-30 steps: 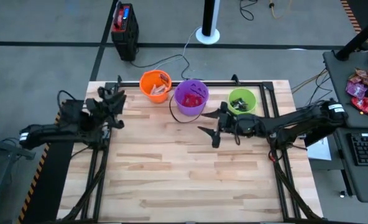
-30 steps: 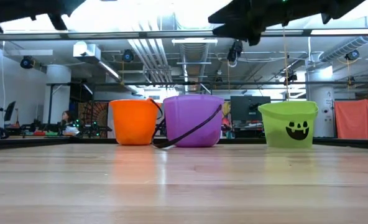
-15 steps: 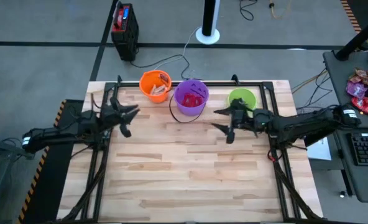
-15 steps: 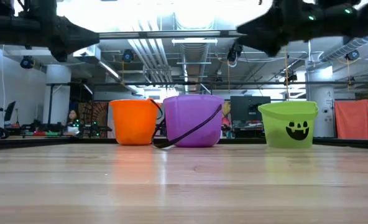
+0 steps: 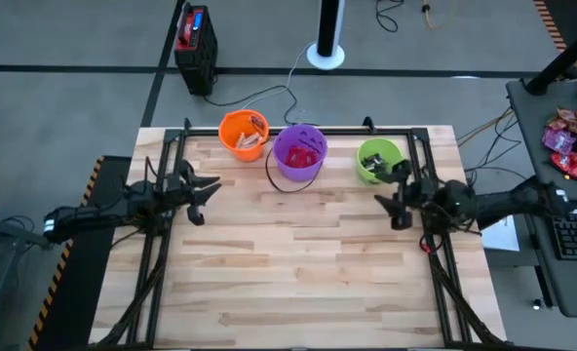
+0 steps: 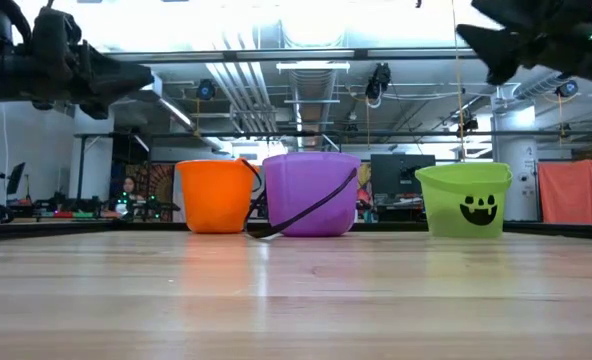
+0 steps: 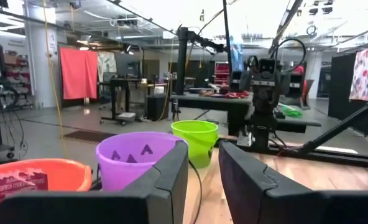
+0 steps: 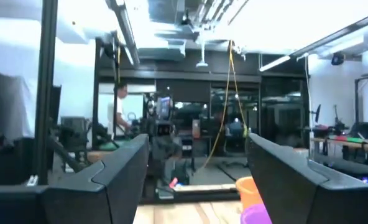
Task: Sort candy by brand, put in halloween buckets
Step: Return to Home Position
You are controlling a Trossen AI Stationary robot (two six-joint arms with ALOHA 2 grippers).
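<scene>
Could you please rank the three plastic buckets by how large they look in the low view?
Round purple plastic bucket, largest.
Round lime-green plastic bucket, almost the same.
Round orange plastic bucket, smallest; it stands farther back, so true size is unsure.

Both arms reach inward; left gripper [image 5: 205, 199] and right gripper [image 5: 393, 199] hover, fingers apparently spread.

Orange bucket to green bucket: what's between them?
The purple bucket stands between the orange bucket and the green bucket, close beside the orange one, with a bare stretch of table before the green. The low view shows it plainly.
</scene>
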